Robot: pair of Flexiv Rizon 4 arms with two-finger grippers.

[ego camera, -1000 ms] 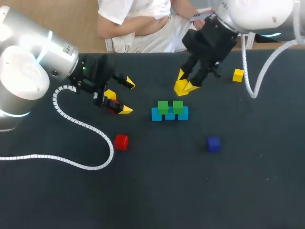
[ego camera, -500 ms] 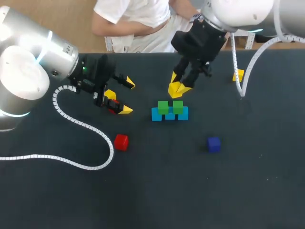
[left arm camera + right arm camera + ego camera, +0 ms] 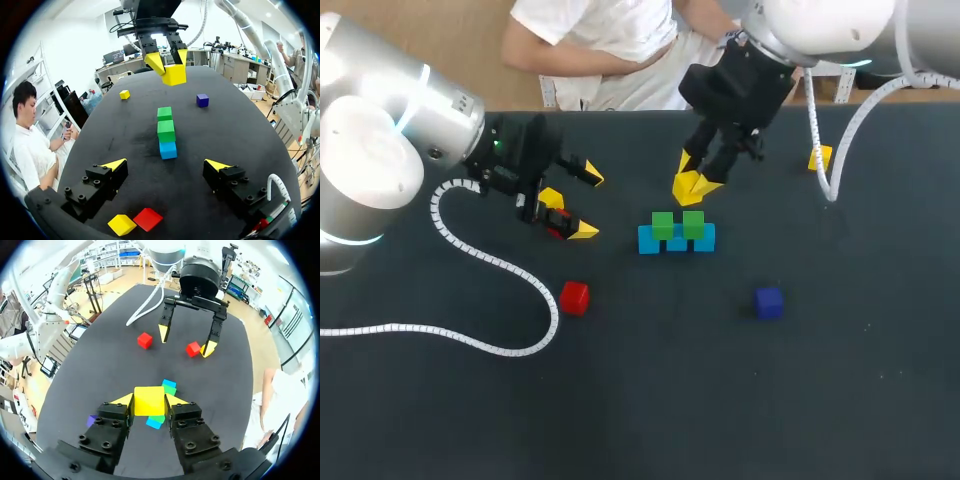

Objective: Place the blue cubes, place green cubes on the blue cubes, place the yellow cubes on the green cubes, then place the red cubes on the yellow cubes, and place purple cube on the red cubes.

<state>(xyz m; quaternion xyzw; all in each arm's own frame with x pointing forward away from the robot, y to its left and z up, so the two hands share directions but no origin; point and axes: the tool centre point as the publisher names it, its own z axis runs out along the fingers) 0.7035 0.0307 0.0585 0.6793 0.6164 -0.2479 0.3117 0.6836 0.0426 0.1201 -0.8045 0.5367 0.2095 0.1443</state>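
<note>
My left gripper [image 3: 588, 204] sits low over the table [image 3: 740, 400], its fingers spread wide and holding nothing. Two cubes lie under it near the finger roots: the near yellow cube [image 3: 551, 198] and, touching it at 5 o'clock, the near red cube [image 3: 557, 226]. A ribbed white hose [image 3: 490, 265] curls across the dark, matte tabletop from that arm. The loose red cube [image 3: 574, 297] rests at 8 o'clock from the stack, well apart from it.

At the middle the blue cubes [image 3: 677, 242] stand in a row, with small gaps between them. The green cubes [image 3: 663, 224] sit on top, two side by side. All the cubes are plain, flat-coloured blocks with crisp edges.

My right gripper [image 3: 695, 185] is clamped on the held yellow cube [image 3: 148, 400], with a black finger and its yellow wedge tip pressed to each side. It hangs at 12 o'clock from the stack. From the right wrist, green and blue show just beneath the cube.

The purple cube [image 3: 768, 302] lies at 4 o'clock from the stack. The far yellow cube [image 3: 820, 157] lies at 2 o'clock, near the table's back edge.
</note>
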